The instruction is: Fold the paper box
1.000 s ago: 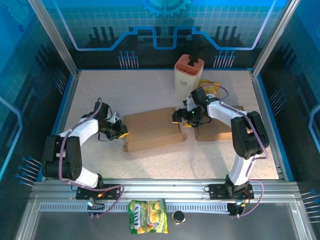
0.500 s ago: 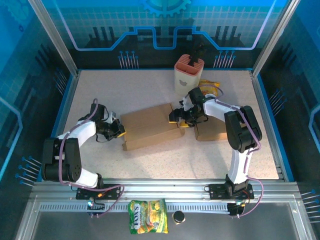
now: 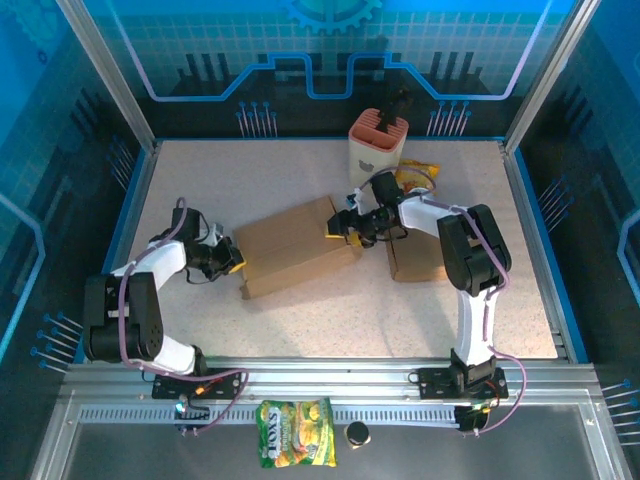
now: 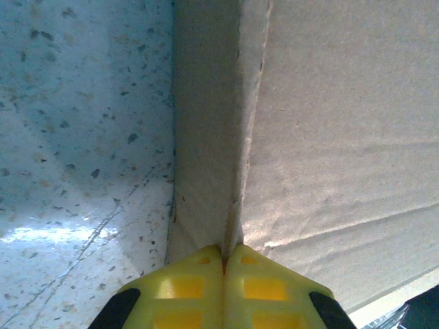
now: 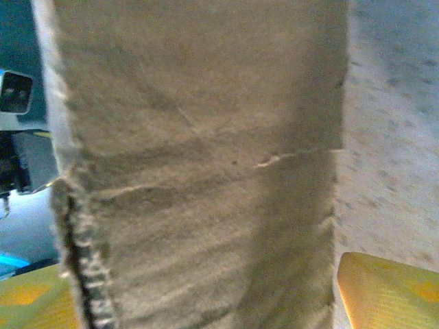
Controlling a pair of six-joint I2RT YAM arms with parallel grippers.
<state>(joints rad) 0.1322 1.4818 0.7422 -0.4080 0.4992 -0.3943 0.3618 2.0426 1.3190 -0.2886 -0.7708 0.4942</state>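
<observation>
Paper box (image 3: 290, 250) lies flat at mid-table, skewed: its long edges run up to the right, not square to the frame. Left gripper (image 3: 232, 263) sits at the box's left end. In the left wrist view its yellow fingers (image 4: 185, 291) are pressed together, their seam meeting a cardboard crease that runs straight up from them; cannot tell whether any card is caught in between. Right gripper (image 3: 338, 226) sits at the box's right end. In the right wrist view the jaws stand wide with a cardboard panel filling the gap, one finger (image 5: 391, 288) against its right edge and the other low on the left by the raw corrugated edge — straddled, not gripped. Open room: bare speckled tabletop (image 3: 350, 320) in front of the box to the near rail (image 3: 330, 385), and more behind its left end. Tighter on the right — a second cardboard box (image 3: 425, 262) lies just beside, with a beige holder (image 3: 377, 150) and yellow packet (image 3: 415, 178) behind. A snack bag (image 3: 295, 447) lies in front of the rail.
</observation>
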